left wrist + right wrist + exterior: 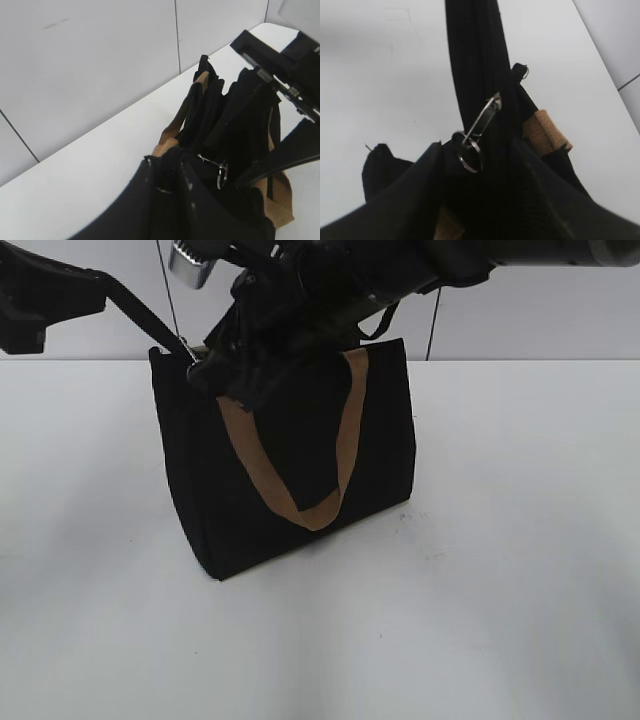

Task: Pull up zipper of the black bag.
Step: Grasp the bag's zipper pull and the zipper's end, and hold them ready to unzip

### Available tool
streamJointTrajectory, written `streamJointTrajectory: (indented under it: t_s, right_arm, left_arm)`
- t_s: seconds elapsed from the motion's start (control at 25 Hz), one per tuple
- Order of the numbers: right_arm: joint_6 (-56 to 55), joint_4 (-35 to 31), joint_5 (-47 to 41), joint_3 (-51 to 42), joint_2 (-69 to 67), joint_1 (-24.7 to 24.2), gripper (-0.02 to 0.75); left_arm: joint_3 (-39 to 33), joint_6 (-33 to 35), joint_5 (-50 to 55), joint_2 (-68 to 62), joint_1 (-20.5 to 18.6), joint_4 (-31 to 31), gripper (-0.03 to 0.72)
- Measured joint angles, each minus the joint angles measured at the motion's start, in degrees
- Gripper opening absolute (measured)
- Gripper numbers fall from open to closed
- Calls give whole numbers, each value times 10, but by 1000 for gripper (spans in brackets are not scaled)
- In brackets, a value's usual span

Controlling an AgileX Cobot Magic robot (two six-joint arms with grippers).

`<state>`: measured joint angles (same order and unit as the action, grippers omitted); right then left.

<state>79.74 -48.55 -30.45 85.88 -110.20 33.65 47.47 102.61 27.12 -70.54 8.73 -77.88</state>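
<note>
The black bag (pixel 290 430) stands upright on the white table, one tan handle (pixel 350 430) hanging down its front. My left gripper (pixel 188 358) is up and to the left of the bag's top left corner; in the left wrist view my left gripper (pixel 170 160) is shut on the bag's (pixel 210 115) black strap. The zipper's silvery pull and ring (pixel 218 172) lie just beyond it. My right gripper (pixel 235 380) reaches across from the right. In the right wrist view my right gripper (pixel 476 145) looks open, straddling the bag's top ridge (pixel 475 60) with the pull and ring (pixel 482 120) at its fingertips.
The white table (pixel 500 590) spreads around the bag. A pale panelled wall (pixel 100 60) stands behind the table edge. Thin seams run down the wall above the bag.
</note>
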Motion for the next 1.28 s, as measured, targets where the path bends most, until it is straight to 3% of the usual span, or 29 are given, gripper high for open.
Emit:
streamJointTrajectory:
  t_s: [0.76, 1.04, 1.28]
  right_arm:
    - [33, -9, -3, 0, -12, 0, 230]
    - [35, -10, -10, 0, -11, 0, 15]
    - [35, -10, -14, 0, -8, 0, -1]
  left_arm:
    - [0, 0, 8, 0, 0, -4, 72]
    - [0, 0, 8, 0, 0, 12, 72]
    - [0, -9, 8, 0, 0, 70, 72]
